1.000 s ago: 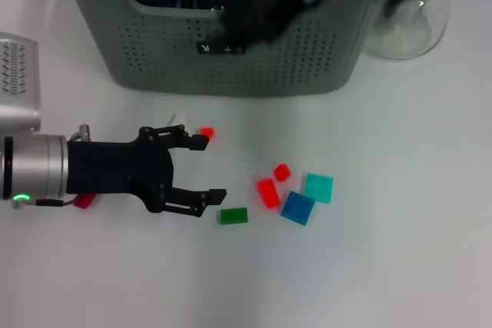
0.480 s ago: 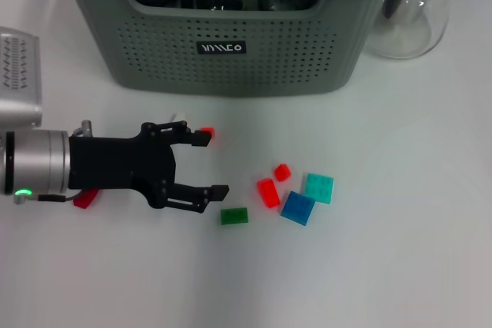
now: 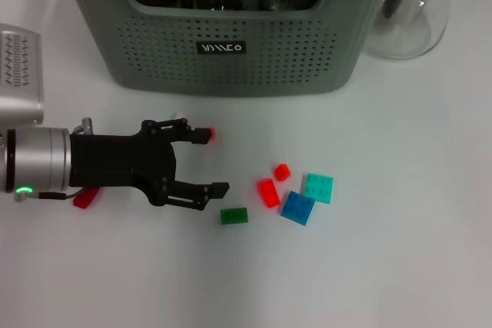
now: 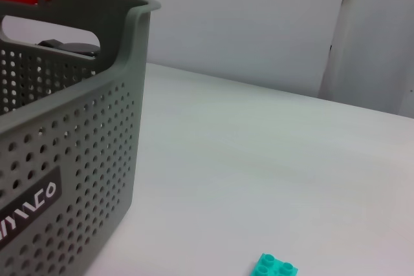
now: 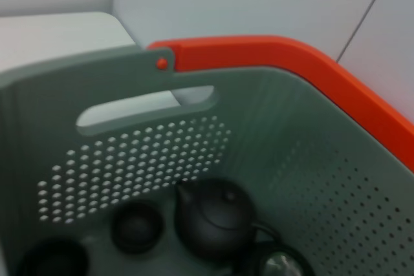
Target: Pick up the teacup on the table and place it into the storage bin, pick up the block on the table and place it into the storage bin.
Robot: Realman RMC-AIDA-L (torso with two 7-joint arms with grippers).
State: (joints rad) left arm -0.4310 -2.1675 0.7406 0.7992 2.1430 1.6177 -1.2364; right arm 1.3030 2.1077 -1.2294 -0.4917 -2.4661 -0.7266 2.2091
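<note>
One green block (image 3: 234, 216) lies on the counter (image 3: 384, 266) at about 4 o'clock from the left gripper (image 3: 206, 163), just beside its lower fingertip; its jaws gape wide, holding nothing. Storage bin (image 3: 231, 44) sits at 12 o'clock.

We count seven blocks on the table (image 3: 400, 190), one storage bin (image 3: 231, 48), and one glass pitcher (image 3: 411, 13).

The storage bin (image 3: 231, 51) carries a small black label (image 3: 221, 48) on its near wall, with white stylised lettering that cannot be read for certain. The left wrist view shows the label's (image 4: 26, 211) end, reading roughly "NNCO". No other text or number is legible.
</note>
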